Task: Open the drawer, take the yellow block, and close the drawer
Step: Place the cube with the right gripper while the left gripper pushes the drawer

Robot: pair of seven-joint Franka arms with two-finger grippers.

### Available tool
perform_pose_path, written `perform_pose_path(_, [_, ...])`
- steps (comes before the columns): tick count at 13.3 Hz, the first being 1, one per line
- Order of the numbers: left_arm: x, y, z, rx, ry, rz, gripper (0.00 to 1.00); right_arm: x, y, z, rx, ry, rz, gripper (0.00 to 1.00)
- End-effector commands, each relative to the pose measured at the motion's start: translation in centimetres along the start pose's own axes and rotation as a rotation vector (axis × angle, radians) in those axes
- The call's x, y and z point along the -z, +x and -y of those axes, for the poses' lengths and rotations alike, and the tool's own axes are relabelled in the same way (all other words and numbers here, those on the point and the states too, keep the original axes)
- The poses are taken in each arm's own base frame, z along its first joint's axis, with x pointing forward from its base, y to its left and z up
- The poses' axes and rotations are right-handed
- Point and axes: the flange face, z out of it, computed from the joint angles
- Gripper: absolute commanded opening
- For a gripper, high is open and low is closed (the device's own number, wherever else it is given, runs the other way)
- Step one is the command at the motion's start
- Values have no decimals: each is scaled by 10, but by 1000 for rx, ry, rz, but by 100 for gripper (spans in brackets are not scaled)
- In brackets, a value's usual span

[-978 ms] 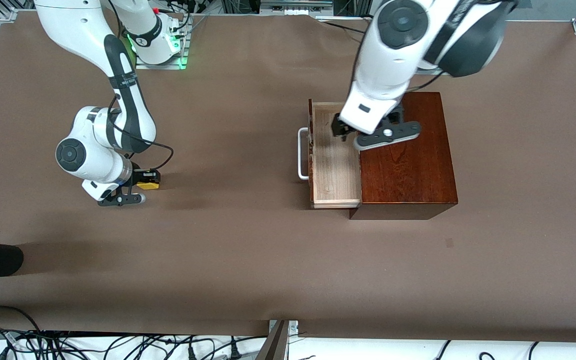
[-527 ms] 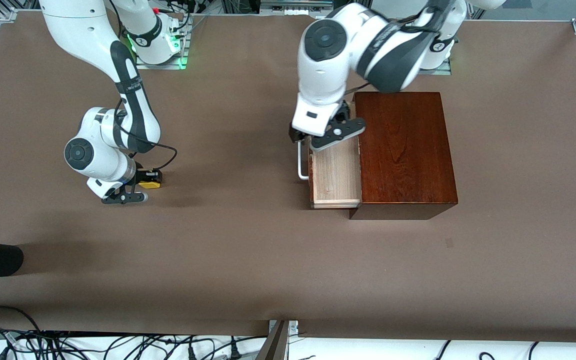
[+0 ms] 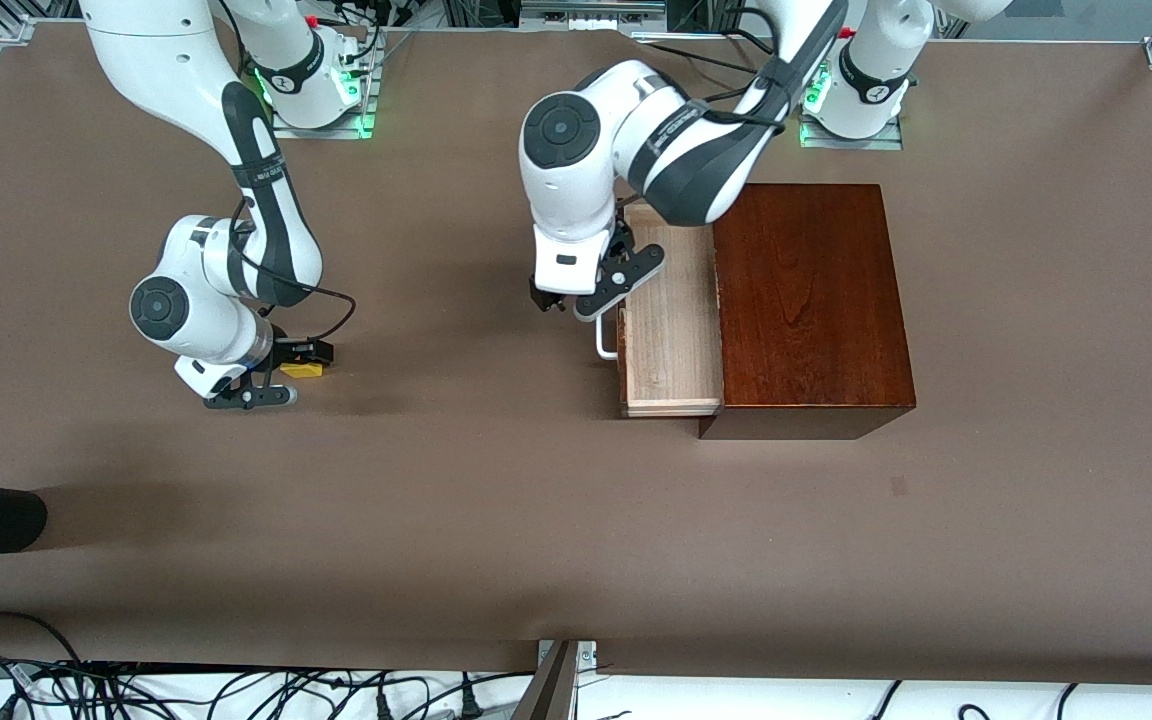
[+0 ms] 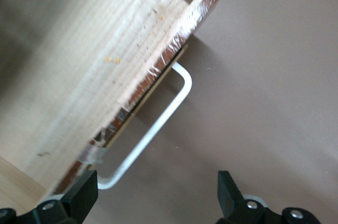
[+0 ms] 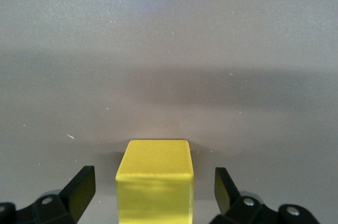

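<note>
Sitting on the table, the yellow block (image 5: 154, 180) lies between the right gripper (image 5: 153, 189)'s open jaws, untouched.

The front view looks steeply down over the whole brown-covered table (image 3: 496, 520), facing the arm bases along its top edge. The left wrist view sits close over the pale-wood-lined drawer (image 4: 79, 60); the right, close over the small yellow block (image 5: 155, 182). The front view shares both spots.
</note>
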Motion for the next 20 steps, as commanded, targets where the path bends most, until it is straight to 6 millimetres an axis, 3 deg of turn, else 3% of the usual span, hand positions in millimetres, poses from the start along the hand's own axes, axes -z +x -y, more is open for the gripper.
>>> perform_pose_path(1, [-15, -17, -15, 94, -14, 16, 100, 13, 2, 4, -2, 30, -11, 100])
perform_pose_path(2, [-22, -20, -17, 120, -16, 20, 100, 18, 3, 4, -3, 36, -9, 100])
perform_pose_path(5, [-31, -27, -20, 163, -18, 30, 98, 58, 8, 10, -32, 79, -15, 100])
perform_pose_path(6, [-31, -32, -20, 164, -17, 35, 90, 75, 10, 14, -46, 95, -9, 100])
perform_pose_path(8, [-36, -33, -20, 177, -9, 36, 64, 109, 16, 21, -29, 123, 10, 100])
perform_pose_path(10, [-45, -31, -18, 169, 7, 31, 18, 150, 21, 14, -28, 144, 14, 100])
perform_pose_path(11, [-46, -31, -18, 167, 8, 30, 0, 166, 23, 8, -29, 143, 12, 100])
perform_pose_path(15, [-53, -24, -17, 176, 23, 24, 0, 230, 18, -10, -20, 136, 15, 100])
perform_pose_path(20, [-59, 4, -11, 211, 56, 2, 0, 342, 10, 8, 66, 69, -18, 100])
